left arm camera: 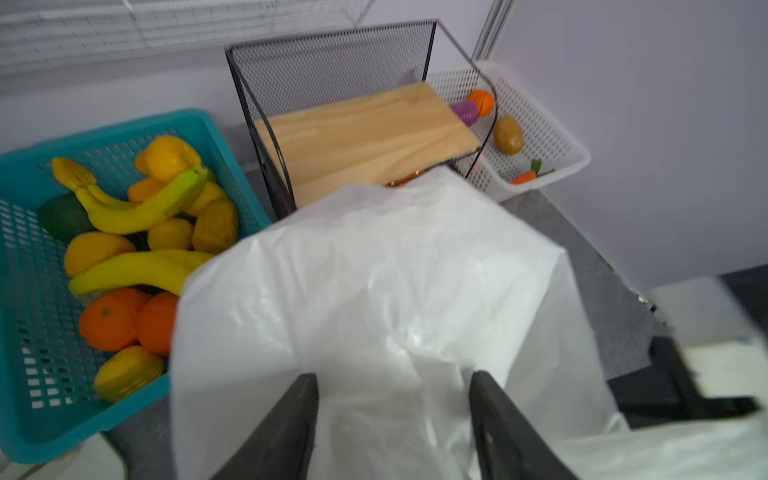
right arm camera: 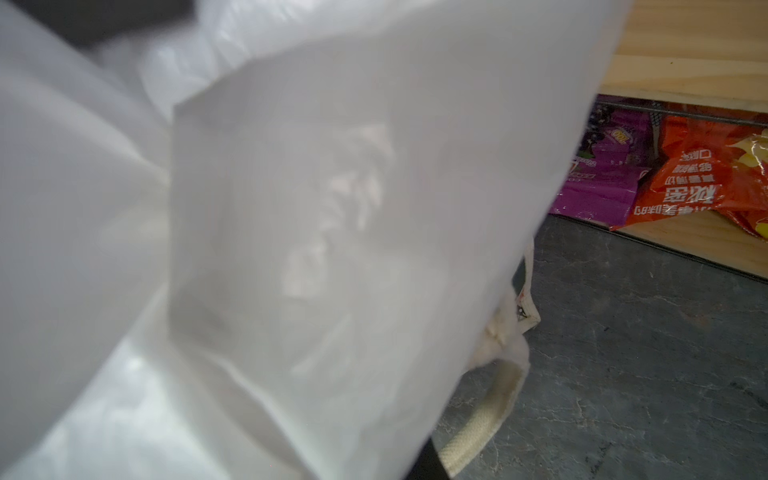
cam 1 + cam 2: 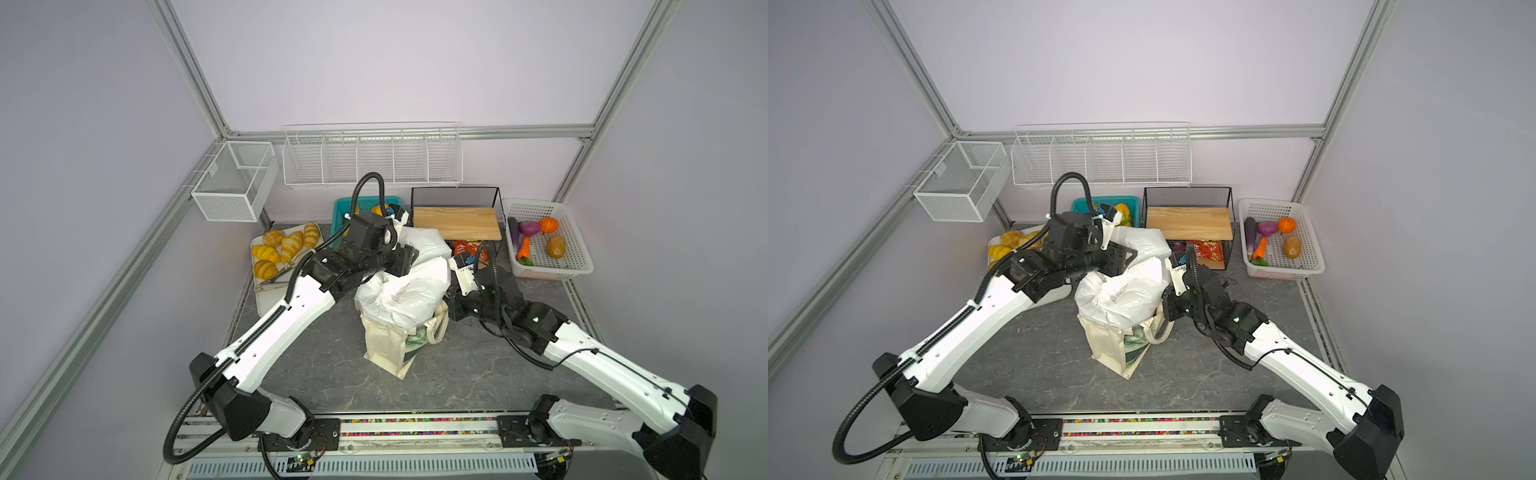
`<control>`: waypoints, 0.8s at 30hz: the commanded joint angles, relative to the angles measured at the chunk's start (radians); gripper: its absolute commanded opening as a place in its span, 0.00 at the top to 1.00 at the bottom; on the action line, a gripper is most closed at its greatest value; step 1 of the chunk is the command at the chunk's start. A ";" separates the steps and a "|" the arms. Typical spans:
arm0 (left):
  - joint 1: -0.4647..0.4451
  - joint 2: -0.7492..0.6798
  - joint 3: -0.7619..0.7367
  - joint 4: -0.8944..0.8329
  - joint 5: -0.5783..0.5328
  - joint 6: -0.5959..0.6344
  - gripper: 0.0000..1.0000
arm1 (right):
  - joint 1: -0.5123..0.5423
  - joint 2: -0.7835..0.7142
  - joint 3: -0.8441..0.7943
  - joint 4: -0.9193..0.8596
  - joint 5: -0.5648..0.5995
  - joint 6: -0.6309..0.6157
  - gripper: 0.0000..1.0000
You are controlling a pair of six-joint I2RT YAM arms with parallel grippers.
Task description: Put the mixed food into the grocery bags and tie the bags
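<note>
Grey table (image 3: 457, 374): 2 grocery bags at centre, 1 inside the other. White plastic carrier bag (image 3: 405, 291) billowing out of the mouth of the cream canvas tote (image 3: 384, 345). Tote upright, green print on 1 side. Contents not discernible through the film.

At the back: 2 plastic baskets, 1 teal basket (image 1: 124, 131) of fruit and 1 white basket (image 3: 552, 272) of vegetables, with 1 black mesh shelf (image 3: 455, 195) between them.

Left gripper (image 1: 395, 382) at the far upper part of the carrier bag, fingers apart, film lying across the gap.

Right gripper (image 3: 449, 297) touching the carrier bag's right flank, closed. Pinch on the film not confirmable, wrist view veiled by plastic.

Under the shelf: 2 snack packets, 1 purple packet (image 2: 602, 174) and 1 red packet (image 2: 706, 178).
</note>
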 commanded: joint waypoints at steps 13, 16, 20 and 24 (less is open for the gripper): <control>-0.034 0.095 -0.242 -0.149 0.160 0.029 0.45 | -0.032 -0.081 -0.044 0.143 0.087 0.000 0.92; -0.035 0.118 -0.262 -0.121 0.147 0.015 0.44 | -0.032 -0.078 -0.043 0.167 0.059 -0.003 0.93; -0.036 0.161 -0.292 -0.080 0.134 0.004 0.44 | -0.032 -0.078 -0.037 0.166 0.058 -0.009 0.93; -0.039 0.224 -0.265 -0.116 0.118 0.006 0.43 | -0.032 -0.084 -0.036 0.160 0.065 -0.016 0.93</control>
